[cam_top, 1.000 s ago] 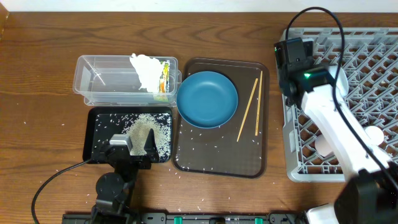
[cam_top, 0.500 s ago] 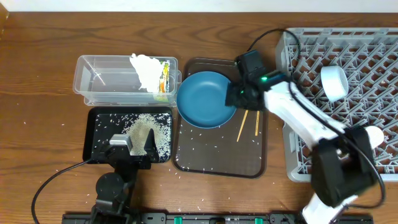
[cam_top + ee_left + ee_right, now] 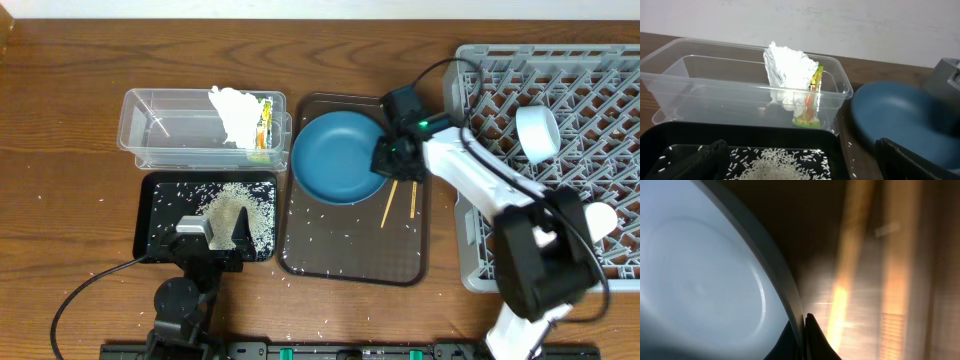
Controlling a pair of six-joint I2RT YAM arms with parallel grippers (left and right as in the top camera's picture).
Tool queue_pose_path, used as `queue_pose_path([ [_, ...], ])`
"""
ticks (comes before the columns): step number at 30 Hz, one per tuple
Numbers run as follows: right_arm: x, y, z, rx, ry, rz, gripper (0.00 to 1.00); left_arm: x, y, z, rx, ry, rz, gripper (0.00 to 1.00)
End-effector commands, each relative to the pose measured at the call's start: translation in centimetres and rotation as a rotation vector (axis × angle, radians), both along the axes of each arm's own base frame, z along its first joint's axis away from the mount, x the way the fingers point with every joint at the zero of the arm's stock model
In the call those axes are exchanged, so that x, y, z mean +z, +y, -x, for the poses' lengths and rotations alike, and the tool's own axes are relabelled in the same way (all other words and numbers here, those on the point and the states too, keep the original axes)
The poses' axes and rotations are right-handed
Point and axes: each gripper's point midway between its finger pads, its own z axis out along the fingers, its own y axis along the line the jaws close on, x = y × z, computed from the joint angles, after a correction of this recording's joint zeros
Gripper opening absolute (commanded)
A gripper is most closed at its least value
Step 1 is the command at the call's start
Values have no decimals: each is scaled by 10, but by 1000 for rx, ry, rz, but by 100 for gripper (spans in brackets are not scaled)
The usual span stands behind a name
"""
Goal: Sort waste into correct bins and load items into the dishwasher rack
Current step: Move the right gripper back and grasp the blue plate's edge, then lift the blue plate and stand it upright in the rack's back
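Note:
The blue plate point(image 3: 335, 158) lies on the dark brown tray point(image 3: 350, 255). My right gripper point(image 3: 386, 160) is shut on its right rim. In the right wrist view the gripper point(image 3: 803, 326) pinches that rim, one finger on each side of the plate point(image 3: 700, 280). Two chopsticks point(image 3: 399, 192) lie just right of it, blurred in the wrist view point(image 3: 846, 270). My left gripper point(image 3: 214, 230) hangs open over the black tray point(image 3: 160, 192) and its rice pile point(image 3: 235, 210); the left wrist view shows the gripper point(image 3: 800, 167) the same way. The tissue point(image 3: 234, 110) and snack wrapper point(image 3: 265, 125) are in the clear tub point(image 3: 160, 150).
The grey dishwasher rack point(image 3: 570, 80) stands at the right, with a white bowl point(image 3: 537, 130) and a small white cup point(image 3: 601, 216) in it. Loose rice grains are scattered on the brown tray and on the table around the black tray.
My right arm swung left from the rack to the plate and its jaws closed on the rim. The plate shifted slightly right. The left arm has not moved.

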Motion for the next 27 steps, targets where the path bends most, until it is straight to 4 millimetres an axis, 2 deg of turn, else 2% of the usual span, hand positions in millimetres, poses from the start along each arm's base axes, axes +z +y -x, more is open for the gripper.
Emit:
queue_pose_path([
  [1, 94, -63, -25, -70, -316, 253, 1, -14, 1, -1, 7, 27, -1, 95],
  [4, 172, -128, -19, -210, -529, 576, 1, -14, 1, -1, 7, 27, -1, 95],
  [7, 247, -183, 5, -382, -679, 888, 1, -14, 1, -1, 7, 27, -1, 95],
  [10, 299, -222, 34, -506, -693, 1177, 1, -14, 1, -1, 7, 28, -1, 95],
  [12, 319, -243, 51, -567, -619, 1365, 1, -14, 1, -1, 7, 28, -1, 95],
  [14, 324, -261, 59, -578, -519, 1470, 1, -14, 1, -1, 7, 27, -1, 95],
  [17, 319, -290, 64, -632, -430, 1512, 1, -14, 1, -1, 7, 27, -1, 95],
  [20, 313, -311, 66, -682, -373, 1534, 1, -14, 1, -1, 7, 27, -1, 95],
  [27, 276, -345, 47, -639, -205, 1567, 2, -14, 1, -1, 7, 28, -1, 95],
])
